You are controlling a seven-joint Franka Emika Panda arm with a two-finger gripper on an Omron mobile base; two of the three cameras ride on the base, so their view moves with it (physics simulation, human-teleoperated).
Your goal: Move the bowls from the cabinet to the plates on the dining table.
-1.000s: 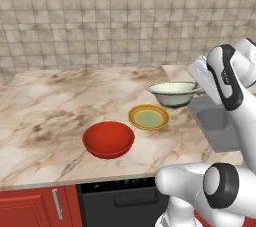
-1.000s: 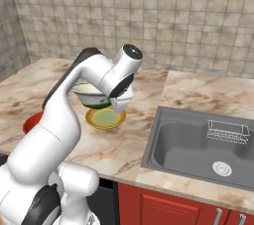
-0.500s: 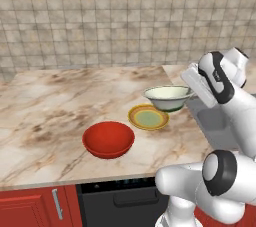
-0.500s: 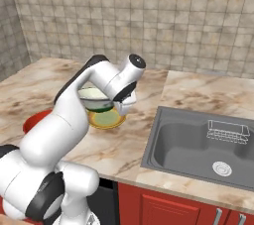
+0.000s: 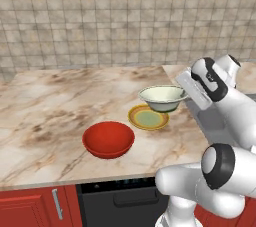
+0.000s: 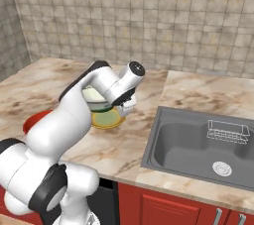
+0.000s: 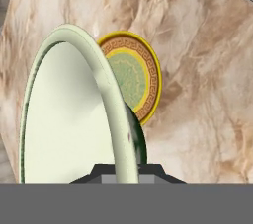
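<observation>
The pincer (image 7: 126,168) pinched the cream bowl (image 5: 162,98) by its rim, apparently just above the yellow-rimmed plate (image 5: 148,118). On the counter (image 5: 55,106), the red bowl (image 5: 108,140) sat at the plate's eight o'clock.

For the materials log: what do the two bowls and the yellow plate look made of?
Red bowl: glazed ceramic or plastic; a glossy, even sheen. Cream bowl: glazed ceramic probably; smooth pale walls, dark green foot. Yellow plate: likely printed ceramic; patterned rim, matte green centre. All rendered, so none is certain.
</observation>
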